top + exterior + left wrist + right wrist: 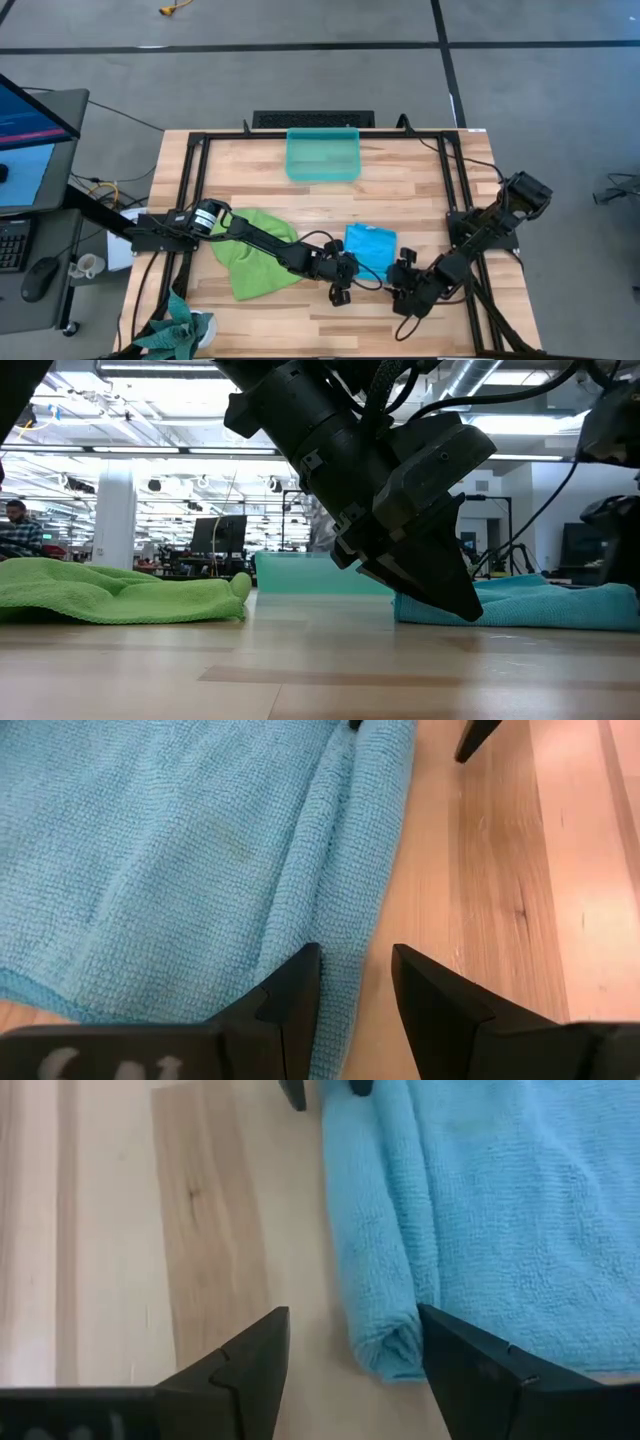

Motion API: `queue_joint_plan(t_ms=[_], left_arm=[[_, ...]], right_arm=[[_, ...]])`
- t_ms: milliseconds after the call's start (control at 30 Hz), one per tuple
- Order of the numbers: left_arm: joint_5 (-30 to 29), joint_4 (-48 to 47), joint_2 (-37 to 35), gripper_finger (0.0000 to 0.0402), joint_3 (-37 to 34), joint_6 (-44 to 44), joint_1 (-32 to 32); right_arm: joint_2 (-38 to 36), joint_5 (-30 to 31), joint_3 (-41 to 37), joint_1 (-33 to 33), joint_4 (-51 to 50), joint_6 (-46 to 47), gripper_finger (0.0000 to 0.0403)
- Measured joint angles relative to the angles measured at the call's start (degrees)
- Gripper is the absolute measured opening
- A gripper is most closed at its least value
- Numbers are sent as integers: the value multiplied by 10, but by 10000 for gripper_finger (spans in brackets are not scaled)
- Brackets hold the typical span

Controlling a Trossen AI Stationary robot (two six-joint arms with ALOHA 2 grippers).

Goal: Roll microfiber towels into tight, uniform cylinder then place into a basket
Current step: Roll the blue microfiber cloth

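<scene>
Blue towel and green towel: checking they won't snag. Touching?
Apart. The high view shows bare wood and the left arm between the blue towel and the green towel.

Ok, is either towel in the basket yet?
No: in the high view the basket holds nothing, while the green towel and blue towel lie on the table.
</scene>
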Motion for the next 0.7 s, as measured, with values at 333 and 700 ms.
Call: queue_joint_plan(t_ms=[333, 700], left_arm=[[1, 0, 0, 123, 0, -1, 0], [1, 0, 0, 123, 0, -1, 0]], right_arm=[[-134, 17, 0, 37, -55, -1, 239], [-134, 274, 0, 189, 9, -122, 239]])
